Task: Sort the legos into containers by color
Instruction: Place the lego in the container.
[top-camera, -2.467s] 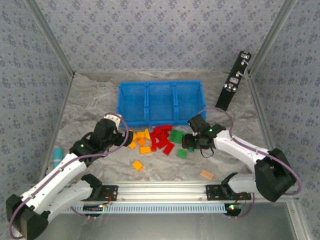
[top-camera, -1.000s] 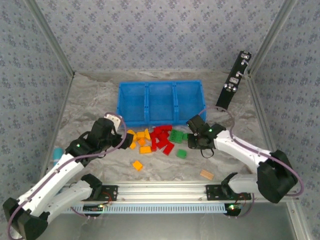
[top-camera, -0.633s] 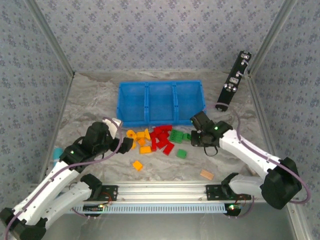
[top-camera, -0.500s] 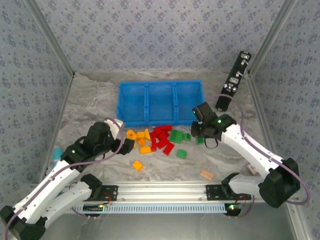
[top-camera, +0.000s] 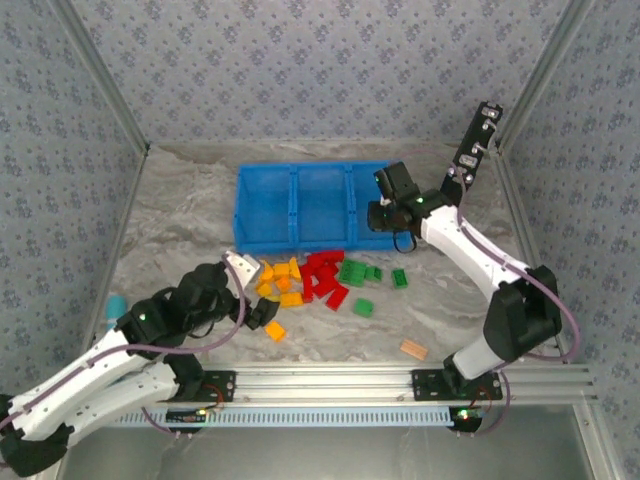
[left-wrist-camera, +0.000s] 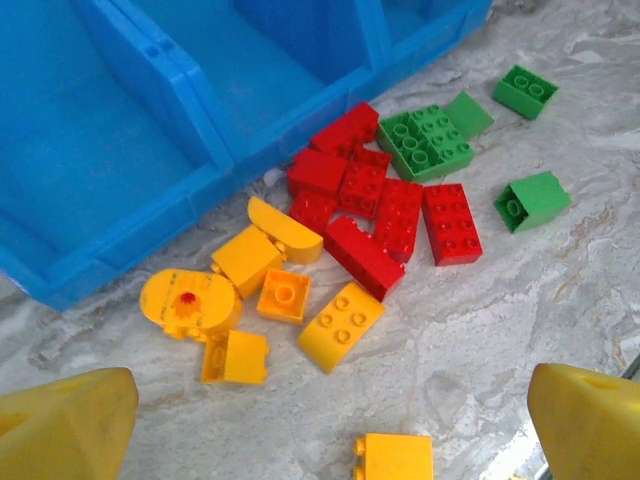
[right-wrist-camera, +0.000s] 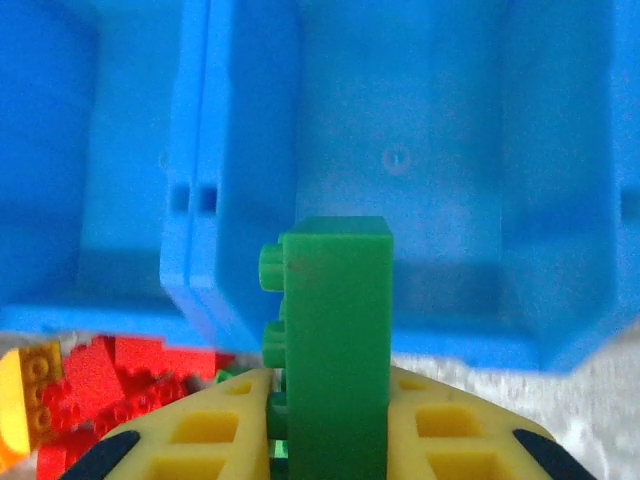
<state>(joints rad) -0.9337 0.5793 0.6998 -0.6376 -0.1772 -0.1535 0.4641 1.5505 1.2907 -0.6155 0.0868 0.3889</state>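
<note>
Presently the right gripper (right-wrist-camera: 330, 405) is clamped on one green brick (right-wrist-camera: 335, 320), its yellow fingers (right-wrist-camera: 200, 440) pressing the studded face and the underside. The brick stands on end with its studs facing left in the wrist view. From above, this gripper (top-camera: 381, 213) hangs over the right-hand compartment of the blue tray (top-camera: 320, 168), towards that compartment's near wall. Beyond the held brick, the wrist view shows the compartment's blue floor and the doubled divider wall to its left. The left gripper (left-wrist-camera: 325, 430) has its jaws spread wide and holds nothing. From above it (top-camera: 252, 290) hovers over the table just left of the brick pile. One lone orange brick (left-wrist-camera: 395, 458) lies on the table between its fingertips, at the bottom edge of the wrist view. The rest of the bricks lie on the marbled table just in front of the tray, loosely grouped: orange-yellow ones (top-camera: 280, 283) to the left, red ones (top-camera: 322, 277) in the middle, green ones (top-camera: 352, 272) to the right. Two more green bricks (top-camera: 400, 277) lie a little apart to the right of the pile. A tan block (top-camera: 413, 349) sits near the front rail, a teal cylinder (top-camera: 115, 305) by the left wall, and a black device (top-camera: 468, 160) leans in the far right corner.
</note>
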